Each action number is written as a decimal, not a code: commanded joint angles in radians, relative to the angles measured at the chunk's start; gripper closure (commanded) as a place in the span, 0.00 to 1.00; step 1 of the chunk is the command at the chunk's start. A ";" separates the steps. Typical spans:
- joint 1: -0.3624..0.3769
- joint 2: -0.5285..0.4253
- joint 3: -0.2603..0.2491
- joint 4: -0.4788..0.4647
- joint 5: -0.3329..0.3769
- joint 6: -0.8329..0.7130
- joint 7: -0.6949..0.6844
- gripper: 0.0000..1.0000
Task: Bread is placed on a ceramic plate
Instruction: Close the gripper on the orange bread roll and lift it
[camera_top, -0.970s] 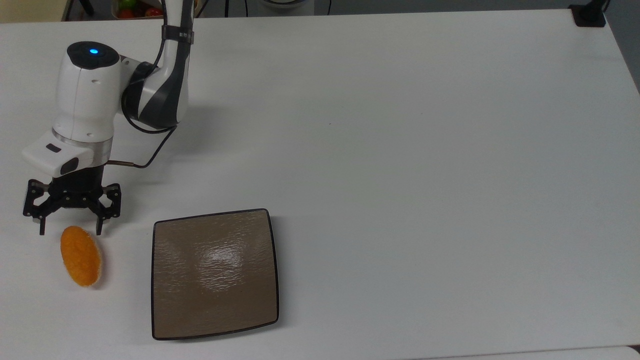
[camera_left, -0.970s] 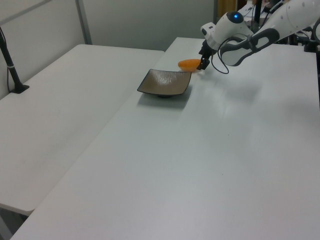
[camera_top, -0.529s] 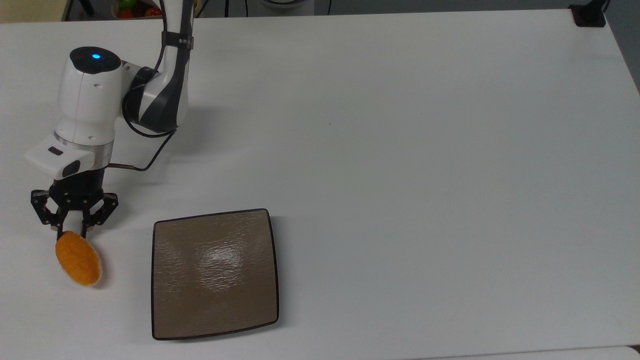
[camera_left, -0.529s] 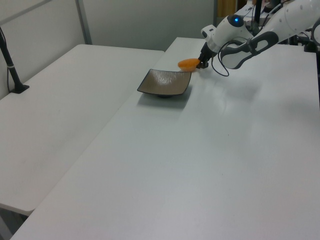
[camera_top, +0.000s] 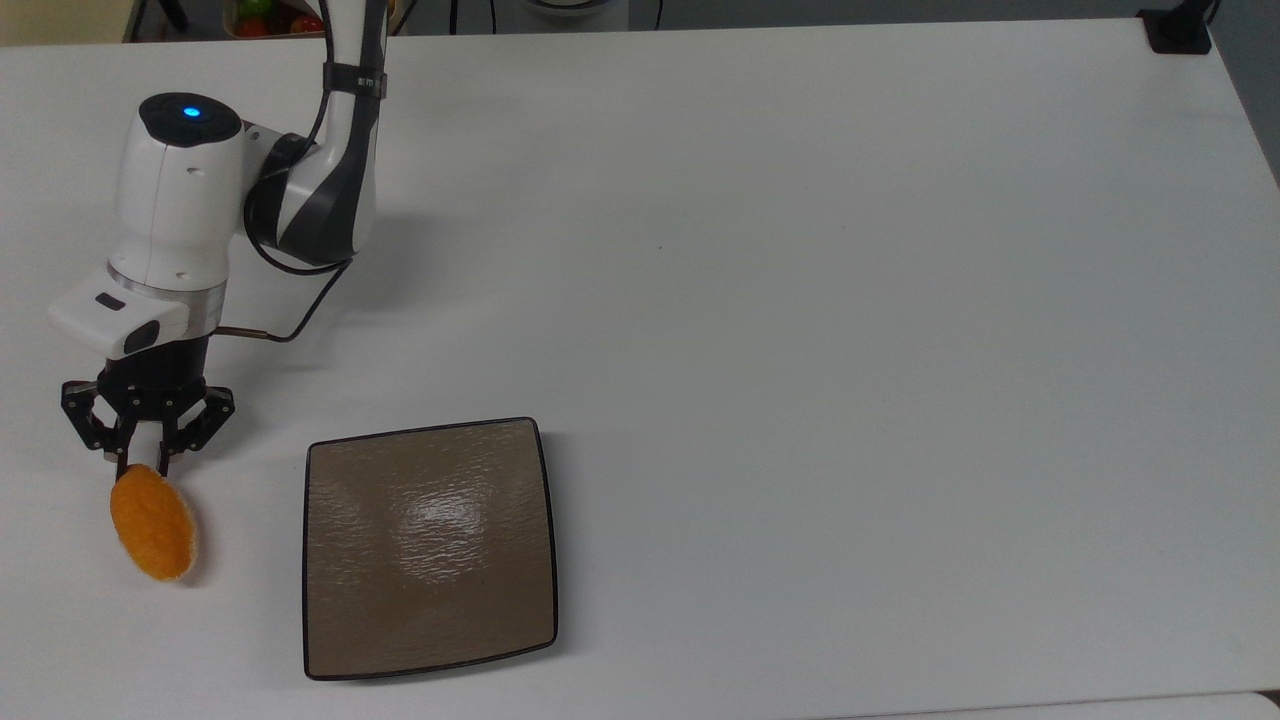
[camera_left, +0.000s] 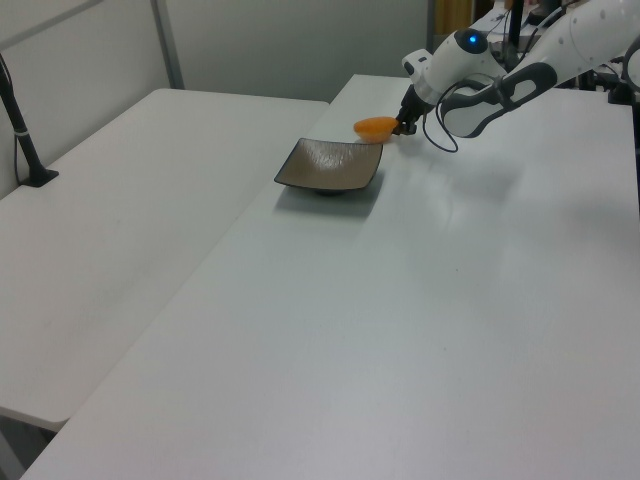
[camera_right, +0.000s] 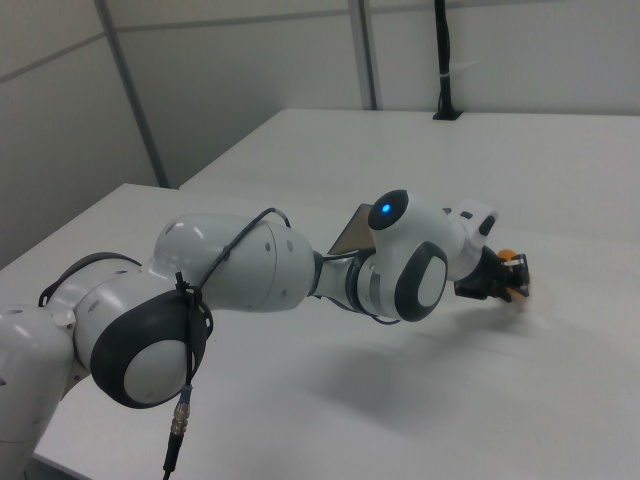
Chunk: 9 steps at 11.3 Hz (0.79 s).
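Gripper (camera_top: 143, 458) pinched closed on near end of the bread (camera_top: 153, 521); orange bun sticks out past the fingertips, away from the wrist, over the white table (camera_top: 800, 250). Ceramic plate (camera_top: 430, 545) sits to the gripper's side, on the top view's right, apart from the bun, nothing on it.

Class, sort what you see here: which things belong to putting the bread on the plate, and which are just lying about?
Belongs to the job:
- small oval orange-crusted bread
- square glossy brown ceramic plate
- gripper, shut on the bread's end

Just lying about:
- black post base at the white table corner
- red and green produce beyond the table
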 joint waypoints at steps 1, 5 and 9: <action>0.006 0.013 -0.013 0.014 -0.020 0.020 -0.050 0.83; 0.006 0.010 -0.011 0.014 -0.019 0.018 -0.052 0.94; 0.007 -0.019 -0.003 0.013 -0.006 0.023 -0.005 0.95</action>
